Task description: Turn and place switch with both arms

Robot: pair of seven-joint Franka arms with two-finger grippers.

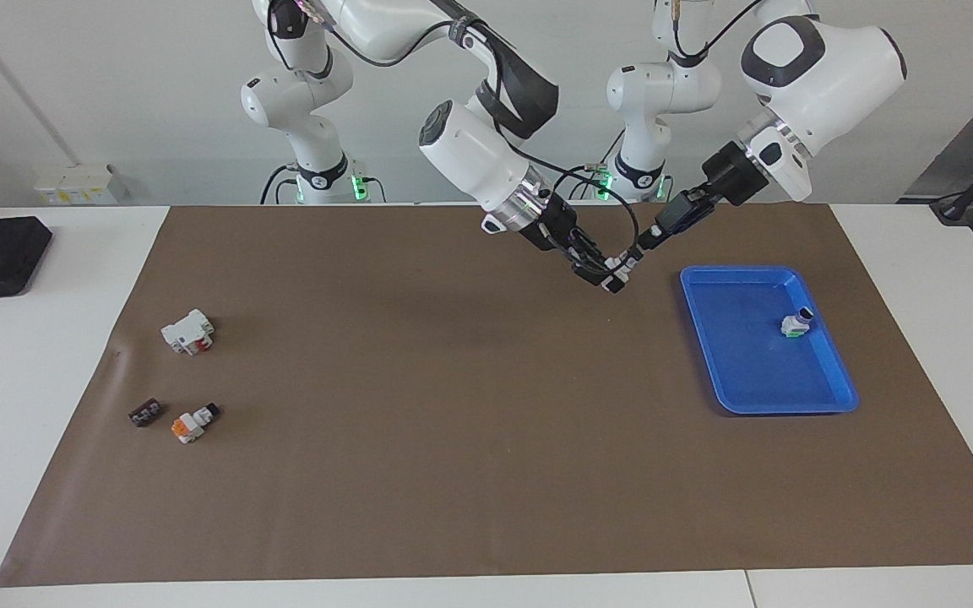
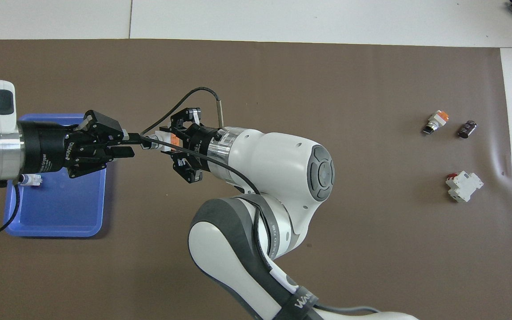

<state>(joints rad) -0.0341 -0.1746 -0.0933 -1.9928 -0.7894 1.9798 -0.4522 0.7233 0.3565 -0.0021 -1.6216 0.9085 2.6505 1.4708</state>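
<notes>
Handover in air over brown mat (image 1: 453,405), beside blue tray (image 1: 833,397). Right gripper (image 1: 611,274) clamps switch (image 1: 617,272), long axis pointing toward left gripper (image 1: 644,246). Left fingers narrow around knob end; contact cannot be told.

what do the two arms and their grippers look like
Both arms are glossy white with rounded joint housings, dark grey caps and black bands. The right arm has a silver wrist ring, a grey sleeve with white lettering and a thin black cable looping to the black right gripper. The left arm ends in a silver ring and the black left gripper with white lettering.
</notes>
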